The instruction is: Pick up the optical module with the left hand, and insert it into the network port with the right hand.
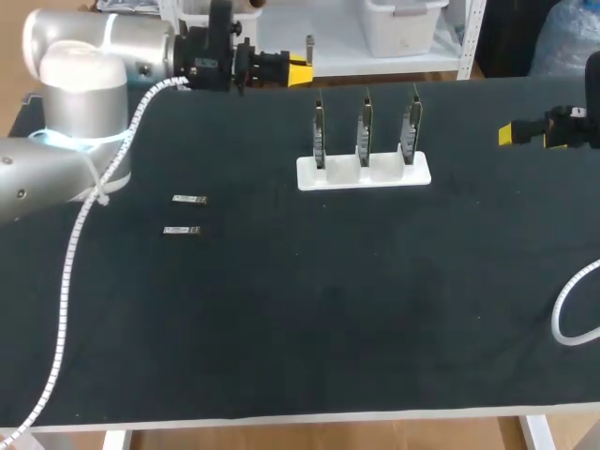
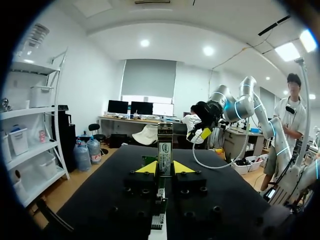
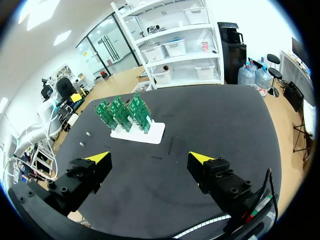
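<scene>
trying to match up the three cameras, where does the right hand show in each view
Head view: the right hand is at the picture's right edge, to the right of the white card stand.
Left wrist view: the right hand is far ahead across the table, at the end of its silver arm.
Right wrist view: the right hand is this camera's own, open, with the stand ahead of it.
Shared landmark: the black table, in all three.

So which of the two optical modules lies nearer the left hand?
The far module, nearer the back of the table and slightly closer to the white card holder. The near module lies just in front of it, farther from the left hand.
</scene>
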`<state>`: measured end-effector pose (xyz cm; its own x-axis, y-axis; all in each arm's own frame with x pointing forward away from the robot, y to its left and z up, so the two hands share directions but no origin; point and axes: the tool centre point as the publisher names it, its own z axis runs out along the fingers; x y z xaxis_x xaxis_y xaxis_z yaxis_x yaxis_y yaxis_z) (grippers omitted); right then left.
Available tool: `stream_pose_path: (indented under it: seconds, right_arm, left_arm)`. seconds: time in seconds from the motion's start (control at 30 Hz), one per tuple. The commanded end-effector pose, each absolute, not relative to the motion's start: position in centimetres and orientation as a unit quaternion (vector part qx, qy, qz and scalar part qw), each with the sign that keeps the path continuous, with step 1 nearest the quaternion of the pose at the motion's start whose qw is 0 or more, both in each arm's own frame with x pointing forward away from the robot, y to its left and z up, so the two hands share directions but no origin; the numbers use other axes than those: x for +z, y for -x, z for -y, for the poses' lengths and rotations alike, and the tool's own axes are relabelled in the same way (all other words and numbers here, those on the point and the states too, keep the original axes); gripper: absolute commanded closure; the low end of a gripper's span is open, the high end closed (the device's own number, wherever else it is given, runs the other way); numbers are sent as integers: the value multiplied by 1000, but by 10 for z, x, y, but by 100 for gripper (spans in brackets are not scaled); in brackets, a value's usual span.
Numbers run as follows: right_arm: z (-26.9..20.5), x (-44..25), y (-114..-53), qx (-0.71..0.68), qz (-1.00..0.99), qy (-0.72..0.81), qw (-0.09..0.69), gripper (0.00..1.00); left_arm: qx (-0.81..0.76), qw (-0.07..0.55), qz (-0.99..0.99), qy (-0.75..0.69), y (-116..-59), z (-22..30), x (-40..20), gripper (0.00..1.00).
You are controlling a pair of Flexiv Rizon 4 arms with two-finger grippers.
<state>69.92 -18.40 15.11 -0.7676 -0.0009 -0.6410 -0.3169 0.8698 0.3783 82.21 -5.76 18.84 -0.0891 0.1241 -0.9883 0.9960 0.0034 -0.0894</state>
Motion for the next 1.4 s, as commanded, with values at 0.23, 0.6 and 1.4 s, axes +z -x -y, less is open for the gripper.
stream_pose_path:
  seconds: [0.23,0.6,1.4]
  right_arm:
    - [184,151,-699,240,-909,87,330,0]
    - [184,151,-699,240,-909,87,330,0]
    - [184,151,-699,240,-909,87,330,0]
  left_arm:
    - [-498,436,-550,-510,-830,66,189,100]
    - [-494,429,-561,-507,-831,70,187,100]
    - [-491,432,-567,-501,-834,74,183,100]
